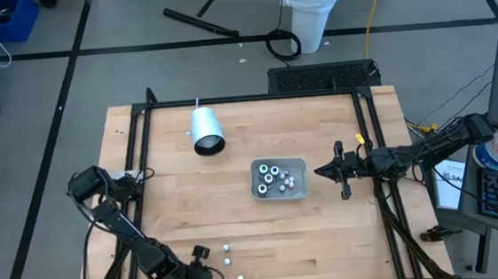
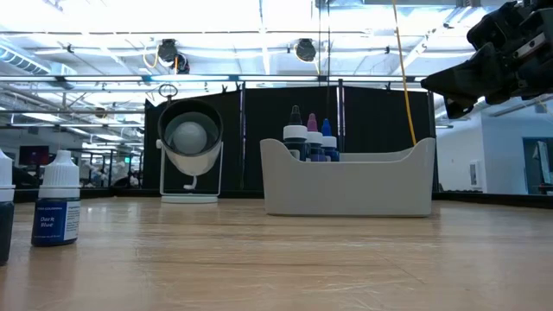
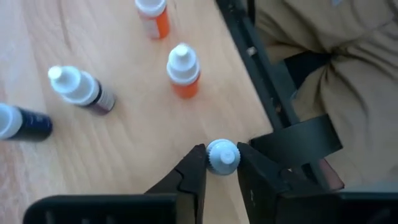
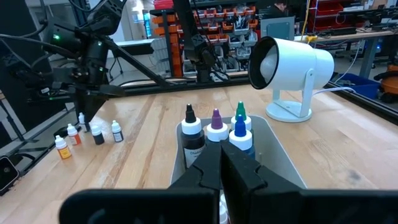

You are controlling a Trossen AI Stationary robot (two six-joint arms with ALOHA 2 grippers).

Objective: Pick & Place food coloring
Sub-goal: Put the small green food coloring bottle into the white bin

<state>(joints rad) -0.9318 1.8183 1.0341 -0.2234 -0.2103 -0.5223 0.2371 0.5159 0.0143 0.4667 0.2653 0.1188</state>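
Observation:
Several small food coloring bottles stand on the wooden table near its front edge: two orange ones (image 3: pixel 183 71) (image 3: pixel 151 15), a dark one (image 3: pixel 81 87) and a dark blue one (image 3: pixel 22 123). My left gripper (image 3: pixel 222 158) slants down among them at the front left (image 1: pixel 206 269), shut on the white cap of one more bottle, whose body is hidden under the cap. The grey tray (image 1: pixel 297 164) at the table's middle holds several more bottles (image 4: pixel 214 127). My right gripper (image 1: pixel 327 171) hovers shut just right of the tray, holding nothing. My left gripper pinches the bottle's white cap (image 3: pixel 214 152) between its two fingers (image 3: pixel 194 169), one on each side. The fingers come slanting down from above. The cap points up toward the camera, so the bottle is upright; whether its base is on the table is hidden.
A white cylindrical lamp (image 1: pixel 205 129) stands at the back left of the table. A black frame rail (image 3: pixel 261 68) runs close beside the held bottle. A dark blue bottle (image 2: pixel 59 200) stands close to the low camera. Bare wood lies between the front bottles and the tray.

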